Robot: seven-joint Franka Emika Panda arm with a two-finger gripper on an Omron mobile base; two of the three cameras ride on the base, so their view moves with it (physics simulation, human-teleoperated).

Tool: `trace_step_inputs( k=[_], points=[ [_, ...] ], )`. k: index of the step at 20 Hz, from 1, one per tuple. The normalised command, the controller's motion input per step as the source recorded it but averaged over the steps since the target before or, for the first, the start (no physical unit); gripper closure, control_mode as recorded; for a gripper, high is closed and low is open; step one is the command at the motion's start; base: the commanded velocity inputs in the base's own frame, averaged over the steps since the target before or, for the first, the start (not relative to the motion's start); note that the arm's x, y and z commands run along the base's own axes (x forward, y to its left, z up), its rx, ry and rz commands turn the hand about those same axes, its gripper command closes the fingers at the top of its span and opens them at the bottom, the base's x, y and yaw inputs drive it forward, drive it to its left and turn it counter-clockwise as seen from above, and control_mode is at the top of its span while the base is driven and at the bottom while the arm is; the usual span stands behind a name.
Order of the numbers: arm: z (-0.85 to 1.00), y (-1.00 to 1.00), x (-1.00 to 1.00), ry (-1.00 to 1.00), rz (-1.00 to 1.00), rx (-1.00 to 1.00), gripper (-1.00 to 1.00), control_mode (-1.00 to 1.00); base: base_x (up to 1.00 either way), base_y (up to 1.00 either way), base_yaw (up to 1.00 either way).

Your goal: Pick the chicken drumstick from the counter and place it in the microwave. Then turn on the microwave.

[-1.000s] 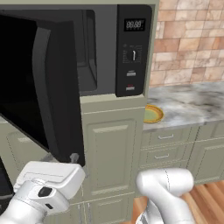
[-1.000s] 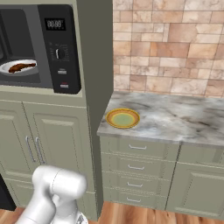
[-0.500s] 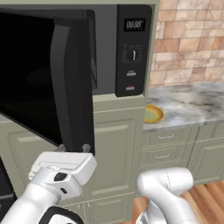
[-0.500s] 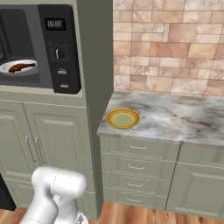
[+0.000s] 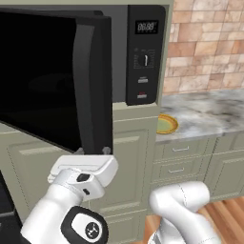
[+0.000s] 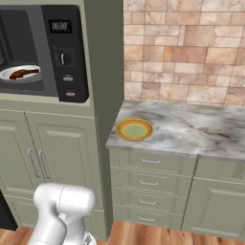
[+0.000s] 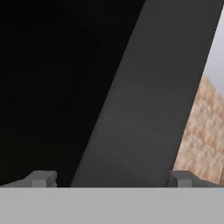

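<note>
The chicken drumstick (image 6: 23,73) already lay on the white turntable plate (image 6: 19,74) inside the microwave (image 6: 43,50), so the placing part looked done and the step in hand seemed to be closing the door. The microwave door (image 5: 52,81) stood partly open, its thick free edge facing the left base camera. The gripper (image 5: 93,151) sat just under that edge's bottom corner, its fingers (image 7: 41,178) spread wide and grasping nothing, with the door's edge rising between them in the hand view.

Whether the fingers actually touched the door could not be told. That was the main risk: with contact so low on the corner, a push could slide under or off the edge and leave the door ajar, and the microwave would probably not start. A push that was too hard might slam the door or jam a finger between door and frame.

The control panel (image 5: 145,55) lay just beside the door's free edge, so the arm would have to back clear before reaching the buttons. The yellow-green plate (image 6: 134,128) stood empty at the left edge of the surface (image 6: 191,127).
</note>
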Motion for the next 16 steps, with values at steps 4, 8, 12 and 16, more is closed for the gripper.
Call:
trace_step_inputs(
  k=[4,8,12,16],
  points=[
    [0.00,-0.32,0.33,0.00,0.00,0.00,-1.00,-1.00,0.00,0.00,0.00],
    [0.00,-0.27,0.28,-0.02,0.00,0.00,-1.00,-1.00,0.00,0.00,0.00],
    [0.00,-0.21,0.33,-0.05,0.00,0.00,-1.00,-1.00,0.00,0.00,0.00],
    [0.00,-0.20,0.33,-0.07,0.00,0.00,-1.00,-1.00,0.00,0.00,0.00]
  ],
)
